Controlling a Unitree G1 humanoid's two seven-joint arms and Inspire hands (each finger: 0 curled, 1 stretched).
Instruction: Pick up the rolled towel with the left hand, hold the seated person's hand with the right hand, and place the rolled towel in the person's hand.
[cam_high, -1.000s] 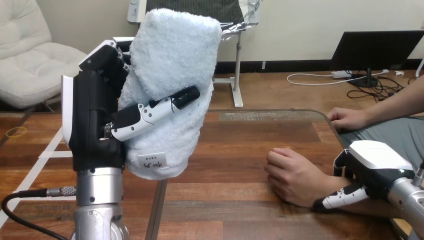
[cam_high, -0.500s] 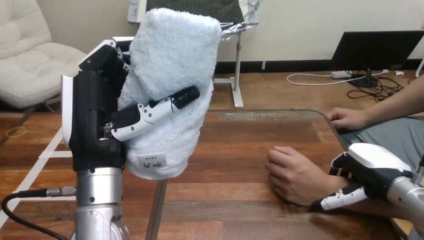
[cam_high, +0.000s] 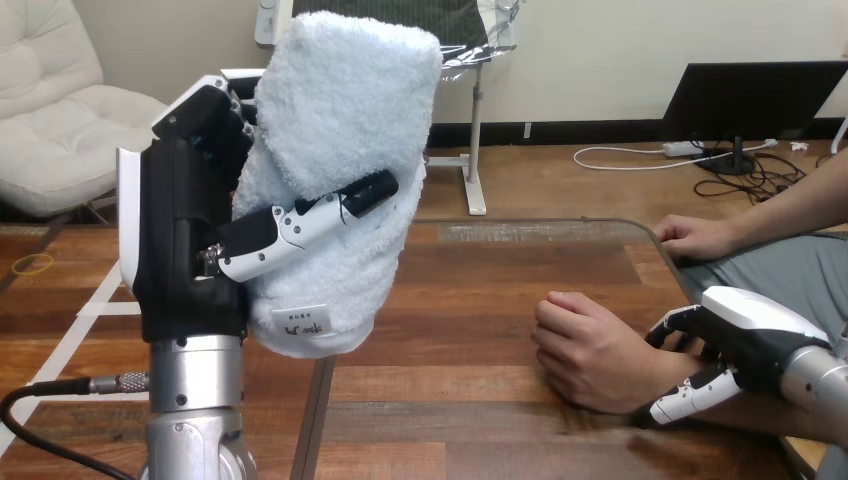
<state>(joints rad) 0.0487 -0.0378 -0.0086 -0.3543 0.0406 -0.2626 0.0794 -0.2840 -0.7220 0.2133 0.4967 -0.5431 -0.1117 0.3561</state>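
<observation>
**Towel up in the left hand, right hand at the wrist**

My left hand (cam_high: 185, 240) is clamped on the towel (cam_high: 345, 130). The thumb lies across the front of the roll and the rest of the hand wraps round its far side. The roll stands nearly upright, lifted well clear of the table (cam_high: 480, 290) at the left, with a small label near its lower end. I count the pick-up as done.

The step in hand is opening my right hand. My right hand (cam_high: 755, 330) has come in low at the right and sits at the wrist (cam_high: 640, 372) of the person's near hand (cam_high: 590, 350), which rests knuckles up on the table with its fingers loosely tucked. I cannot tell whether my right hand has closed on that wrist or only sits against it.

Next I would want to make sure of a hold there, then get the palm turned up and opened. After that I would carry the towel across the table and down into it. The roll is bulky and soft, so I would let go only once it is seated.

The parts of my left hand behind the towel are hidden by it. The contact at the wrist is masked by my right hand's own shell, and the right forearm is cut off at the edge. The person's far hand (cam_high: 698, 238) rests at the table's far right edge, apart from all this.
</observation>
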